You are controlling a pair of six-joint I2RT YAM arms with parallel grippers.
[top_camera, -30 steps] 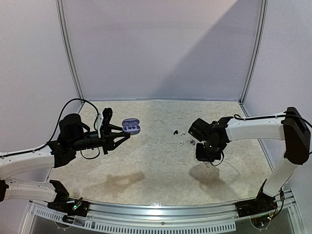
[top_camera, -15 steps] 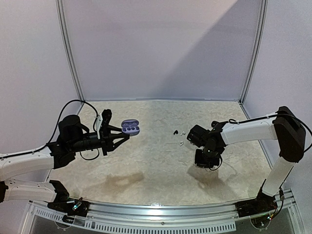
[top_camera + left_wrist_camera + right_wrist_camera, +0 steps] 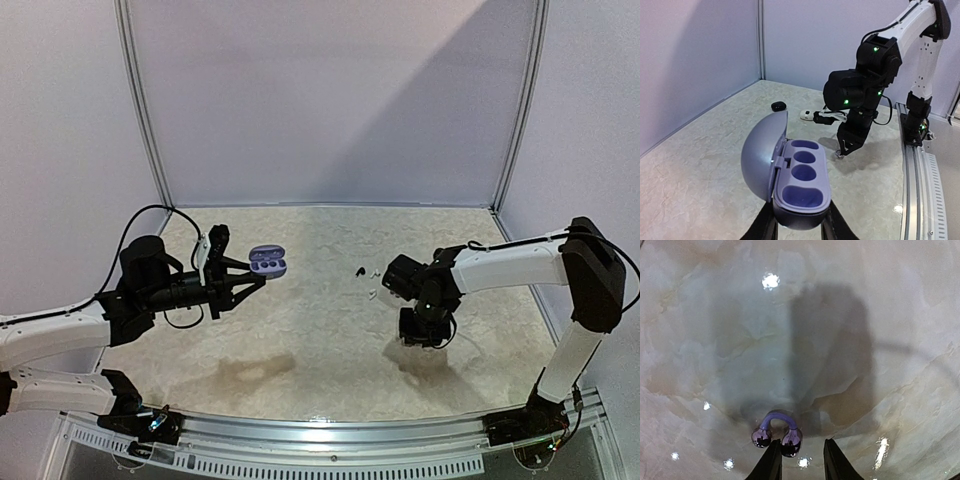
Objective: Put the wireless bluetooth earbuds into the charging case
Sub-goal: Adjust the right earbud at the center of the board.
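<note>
Lavender chg case; glossy purple earbud; beige marbled tbl.

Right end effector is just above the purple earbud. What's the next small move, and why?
Probably nudge the right end effector sideways toward the purple earbud: it lies on the table beside one fingertip, not centred between the parted fingers.

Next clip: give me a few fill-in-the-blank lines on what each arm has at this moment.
The left gripper holds the charging case with its lid ____.
The case's wells are all ____.
The earbud beside the right gripper is coloured ____.
Missing: open; empty; purple.
</note>
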